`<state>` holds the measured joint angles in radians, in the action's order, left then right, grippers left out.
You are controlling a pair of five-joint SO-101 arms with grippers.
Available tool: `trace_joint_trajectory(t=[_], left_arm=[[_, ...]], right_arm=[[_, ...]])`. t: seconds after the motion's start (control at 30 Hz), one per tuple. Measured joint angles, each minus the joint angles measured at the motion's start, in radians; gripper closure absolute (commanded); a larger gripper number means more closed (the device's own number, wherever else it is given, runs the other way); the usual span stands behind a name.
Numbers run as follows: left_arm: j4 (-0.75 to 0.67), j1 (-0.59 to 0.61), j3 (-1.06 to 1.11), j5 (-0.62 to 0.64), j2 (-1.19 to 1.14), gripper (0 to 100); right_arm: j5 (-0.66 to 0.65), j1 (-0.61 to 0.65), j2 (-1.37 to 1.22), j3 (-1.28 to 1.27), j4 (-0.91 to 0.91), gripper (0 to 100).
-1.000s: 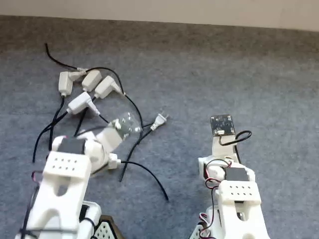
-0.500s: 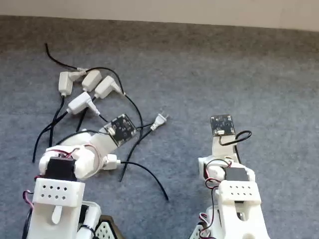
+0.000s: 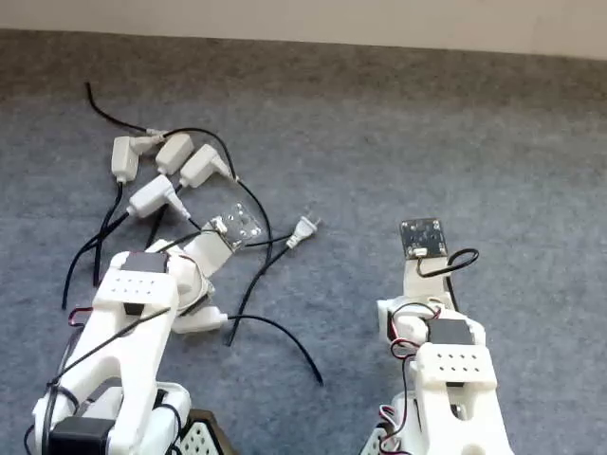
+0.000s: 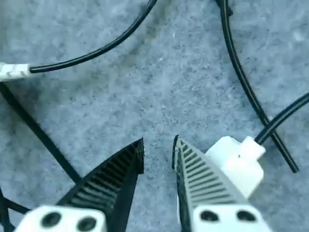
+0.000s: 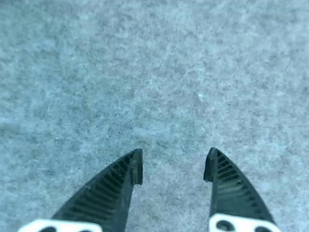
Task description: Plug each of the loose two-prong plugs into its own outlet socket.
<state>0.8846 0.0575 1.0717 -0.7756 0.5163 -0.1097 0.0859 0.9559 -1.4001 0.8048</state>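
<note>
Grey carpeted bench (image 3: 493, 142): left gripper (image 4: 158, 150), jaws narrowly parted and empty, hovers beside a white outlet socket (image 4: 236, 162) near the front-left corner; right gripper (image 5: 172, 164) jaws part open, empty. Likely step: grasping; next, straddle the socket.

No lettering, label, number or sign can be read in any view.
</note>
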Motion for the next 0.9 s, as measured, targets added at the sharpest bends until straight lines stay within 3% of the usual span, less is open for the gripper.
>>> trace_joint_trajectory(t=[0.13,0.47,0.63,0.9], left_arm=[[0.035,0.0,0.008,0.002,0.015,87],[0.476,-0.002,0.011,0.0,0.333,87],[0.545,-0.002,-0.009,0.003,0.534,87],[0.651,0.025,-0.021,-0.006,0.569,87]], right_arm=[[0.0,0.0,0.0,0.0,0.0,78.9],[0.0,0.0,0.0,0.0,0.0,78.9],[0.0,0.0,0.0,0.0,0.0,78.9],[0.0,0.0,0.0,0.0,0.0,78.9]])
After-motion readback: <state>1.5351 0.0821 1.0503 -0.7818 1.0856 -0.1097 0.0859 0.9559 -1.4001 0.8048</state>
